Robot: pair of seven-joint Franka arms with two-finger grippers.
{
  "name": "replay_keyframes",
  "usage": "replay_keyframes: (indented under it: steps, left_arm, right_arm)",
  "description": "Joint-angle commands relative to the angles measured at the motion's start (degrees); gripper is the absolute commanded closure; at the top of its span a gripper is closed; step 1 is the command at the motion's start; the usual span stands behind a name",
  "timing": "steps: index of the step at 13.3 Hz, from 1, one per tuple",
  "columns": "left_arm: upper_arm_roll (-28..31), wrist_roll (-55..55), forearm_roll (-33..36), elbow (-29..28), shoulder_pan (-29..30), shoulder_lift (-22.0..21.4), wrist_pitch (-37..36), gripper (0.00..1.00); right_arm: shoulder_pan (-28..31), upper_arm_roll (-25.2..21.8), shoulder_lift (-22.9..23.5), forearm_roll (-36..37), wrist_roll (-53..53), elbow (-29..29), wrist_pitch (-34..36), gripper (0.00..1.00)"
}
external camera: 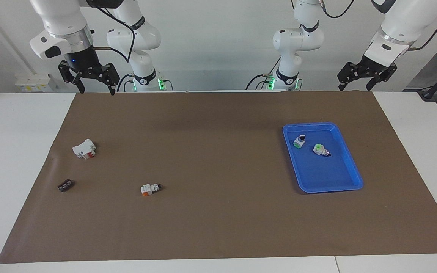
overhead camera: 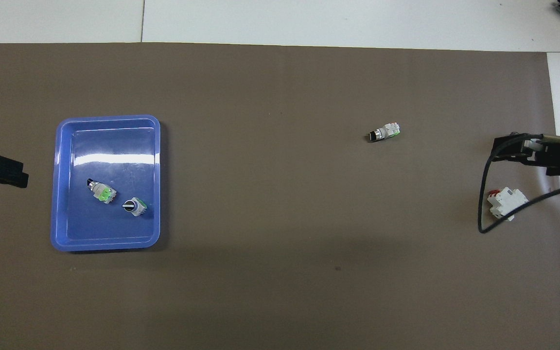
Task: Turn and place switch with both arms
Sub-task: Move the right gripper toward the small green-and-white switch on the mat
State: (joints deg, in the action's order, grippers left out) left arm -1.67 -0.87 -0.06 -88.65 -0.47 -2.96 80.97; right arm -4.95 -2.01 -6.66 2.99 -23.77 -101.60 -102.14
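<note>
The switch (external camera: 150, 188) lies on its side on the brown mat, toward the right arm's end; it is white with an orange section and a black end. It also shows in the overhead view (overhead camera: 383, 132). My right gripper (external camera: 97, 90) hangs open and empty, high over the mat's edge at the right arm's end, well away from the switch. My left gripper (external camera: 356, 87) hangs open and empty over the mat's edge at the left arm's end. Both grippers show in the overhead view, the right gripper (overhead camera: 508, 148) and the left gripper (overhead camera: 3, 170).
A blue tray (external camera: 309, 125) toward the left arm's end holds two white-and-green switches (external camera: 299, 141) (external camera: 320, 150). A larger white block with red (external camera: 84, 148) lies nearer to the robots than the switch. A small dark part (external camera: 65, 185) lies beside the switch near the mat's edge.
</note>
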Motion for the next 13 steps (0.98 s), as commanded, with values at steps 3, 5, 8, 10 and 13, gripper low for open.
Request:
replay_keyframes:
  steps: [3, 5, 8, 10, 13]
  left_arm:
    - [-0.3, -0.1, -0.8, -1.5, 0.6, -1.5, -0.4, 0.0]
    - [-0.3, -0.1, -0.8, -1.5, 0.6, -1.5, -0.4, 0.0]
    - [-0.3, -0.1, -0.7, -1.5, 0.6, -1.5, -0.4, 0.0]
    - [-0.3, -0.1, -0.7, -1.5, 0.6, -1.5, -0.4, 0.0]
    - [-0.3, -0.1, -0.7, -1.5, 0.6, -1.5, -0.4, 0.0]
  right_arm:
    - [-0.1, 0.4, 9.7, -0.4, -28.6, -3.8, -15.6, 0.0]
    - [-0.7, 0.6, 16.6, -4.7, -37.4, -2.9, -21.9, 0.0]
    - [-1.6, 0.7, 24.3, -11.1, -45.9, 1.3, -25.7, 0.0]
    - [-1.7, 0.7, 27.9, -12.6, -48.0, 2.5, -26.3, 0.0]
    - [-1.6, 0.6, 33.3, -17.0, -48.2, 4.6, -26.7, 0.0]
